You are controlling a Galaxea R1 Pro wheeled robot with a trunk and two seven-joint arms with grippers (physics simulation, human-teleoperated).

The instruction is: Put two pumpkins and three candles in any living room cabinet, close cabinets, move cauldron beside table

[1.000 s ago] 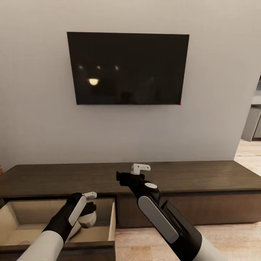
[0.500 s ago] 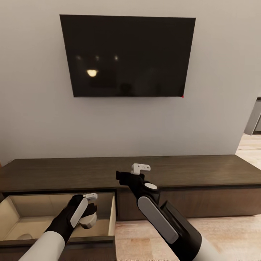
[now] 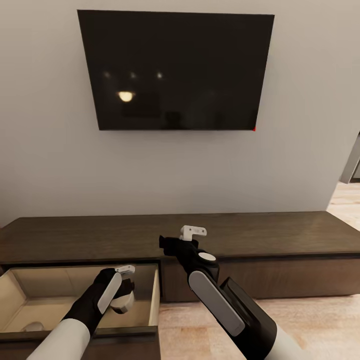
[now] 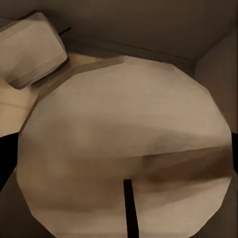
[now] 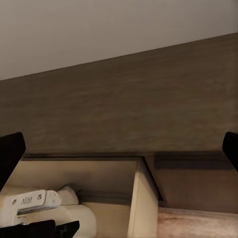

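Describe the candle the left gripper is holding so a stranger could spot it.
Below the wall TV runs a long dark cabinet with one drawer pulled open. Over that drawer, the left gripper holds a stubby beige candle; another candle lies on the drawer floor.

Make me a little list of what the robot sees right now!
Wall: black TV
Cabinet: long, dark brown, below the TV
Drawer: pulled out, pale inside
Left tool: over the drawer, shut on a candle
In drawer: another candle lying there
Right tool: open, empty, in front of the cabinet
Floor: light wood
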